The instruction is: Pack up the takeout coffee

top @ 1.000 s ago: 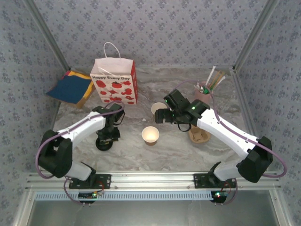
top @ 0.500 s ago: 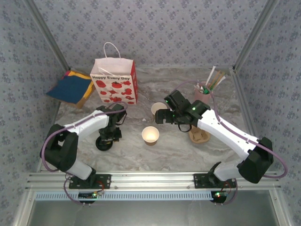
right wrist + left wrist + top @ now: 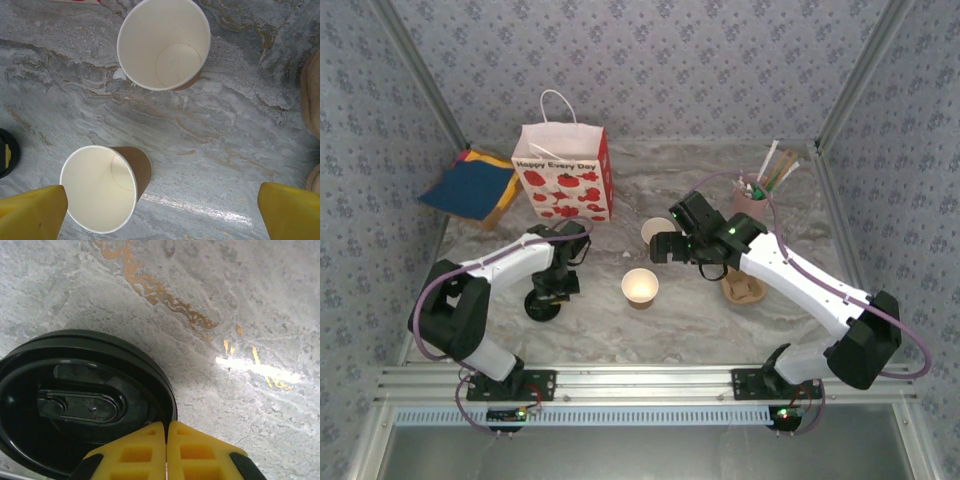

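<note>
My left gripper (image 3: 166, 424) has its yellow fingers (image 3: 135, 452) pressed together on the near rim of the round black plastic lid (image 3: 75, 390). As best I can judge, one pad is inside the wall and one outside, and the lid lies flat on the grey marble-patterned table (image 3: 260, 300). I read the step in hand as lifting that lid and carrying it over a cup. I would raise it slowly and straight, watching that the thin rim does not slide out of so narrow a bite, and hold it level, since a one-edge grip lets a light disc droop. My right gripper (image 3: 161, 200) hangs spread wide above two small brown paper cups standing upright, open and unlidded between the arms. The nearer cup (image 3: 100, 190) is just beside one finger and the farther cup (image 3: 164, 45) is apart beyond it, with the lid well to the side of the nearer one. If I brace a cup for capping I would close softly, because paper walls look ready to buckle. The lid is glossy and stiff-looking, with a raised rim and a moulded oval sip tab. The cups are matte and tapered, pale cream inside, with rolled lips. The tabletop looks smooth and catches glare, so things may skid. Farther off stand a white paper bag (image 3: 565, 172) printed with red tomatoes and a tan moulded-pulp carrier (image 3: 743, 288).
</note>
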